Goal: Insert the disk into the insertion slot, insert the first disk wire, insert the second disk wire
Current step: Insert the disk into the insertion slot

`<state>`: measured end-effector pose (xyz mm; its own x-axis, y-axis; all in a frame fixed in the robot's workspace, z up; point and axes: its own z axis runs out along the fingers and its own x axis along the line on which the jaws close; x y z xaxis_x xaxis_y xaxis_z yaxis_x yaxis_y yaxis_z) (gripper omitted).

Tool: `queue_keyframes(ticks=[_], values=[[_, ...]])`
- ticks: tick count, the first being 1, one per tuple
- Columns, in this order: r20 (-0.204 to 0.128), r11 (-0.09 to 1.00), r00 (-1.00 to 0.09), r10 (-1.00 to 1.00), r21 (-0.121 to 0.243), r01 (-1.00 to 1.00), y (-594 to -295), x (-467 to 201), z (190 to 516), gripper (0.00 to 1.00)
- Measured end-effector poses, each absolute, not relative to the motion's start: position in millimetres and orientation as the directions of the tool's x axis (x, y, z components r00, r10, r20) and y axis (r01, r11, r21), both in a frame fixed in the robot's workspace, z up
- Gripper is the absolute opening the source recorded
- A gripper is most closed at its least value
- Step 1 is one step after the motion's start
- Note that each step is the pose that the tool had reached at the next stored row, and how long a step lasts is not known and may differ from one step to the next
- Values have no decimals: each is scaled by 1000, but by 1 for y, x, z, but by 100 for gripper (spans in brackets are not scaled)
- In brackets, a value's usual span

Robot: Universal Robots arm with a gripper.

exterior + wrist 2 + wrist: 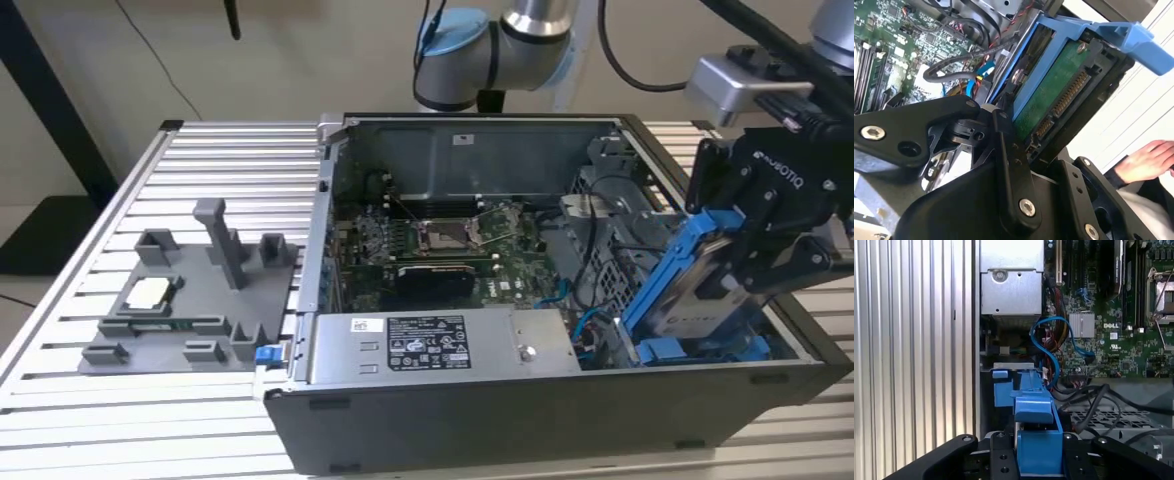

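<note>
1. In the exterior view, the pincer (pixel 763 262) hangs over the corner of the open computer case (pixel 534 410) at the exterior view's right. It is clenched on the disk (pixel 683 285), gripping it by its flat faces.
   - The disk stands steeply tilted. Its long axis runs from the pincer down toward the insertion slot (pixel 694 350), and its lower end is at the slot's blue tabs.
   - By my judgement the disk is at the mouth and not yet seated.
   - The grey fixture tray (pixel 187 300) lies well apart on the counter (pixel 120 420). The power-supply box (pixel 441 345) sits along the case's near wall.

2. In the second wrist view, the pincer (pixel 1040 150) grasps the disk (pixel 1054 95) with one black finger pressed to each side. The green circuit-board face and the connector row are turned to the camera.
   - The motherboard (pixel 884 45) lies beyond the disk.
   - A person's hand (pixel 1149 161) rests outside the case, apart from the pincer.

3. In the first wrist view, the pincer (pixel 1039 462) is closed around the blue carrier of the disk (pixel 1035 440). The disk's long axis points straight away toward the insertion slot (pixel 1003 389), which is just ahead.
   - A blue cable (pixel 1054 340) loops loose just beyond the slot.
</note>
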<state>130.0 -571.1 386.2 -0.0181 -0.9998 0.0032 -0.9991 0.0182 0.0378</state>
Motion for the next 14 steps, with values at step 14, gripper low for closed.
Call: queue_keyframes(ticks=[14], values=[[3,18,-18,-1000,38,-999,-571,131,377,40]])
